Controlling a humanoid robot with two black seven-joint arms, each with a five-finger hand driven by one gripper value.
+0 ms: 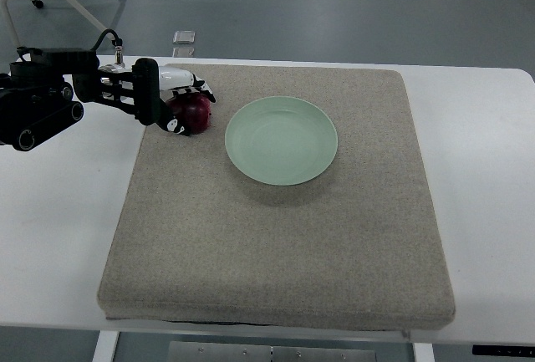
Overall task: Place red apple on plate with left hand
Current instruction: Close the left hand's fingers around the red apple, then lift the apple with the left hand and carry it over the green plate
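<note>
Spreading across the white counter [485, 211], a grey woven mat [276, 245] carries a pale green round ceramic plate [282, 140]. Just left of it, the black-and-white left hand [171, 99] curls its fingers around the dark red apple [196, 113], so the plate lies directly rightward.

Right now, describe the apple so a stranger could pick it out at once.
A grey mat covers the white table, with a pale green plate near its middle. Left of the plate, at the mat's far left corner, the left hand wraps the red apple, the only dark red, round thing there.
</note>
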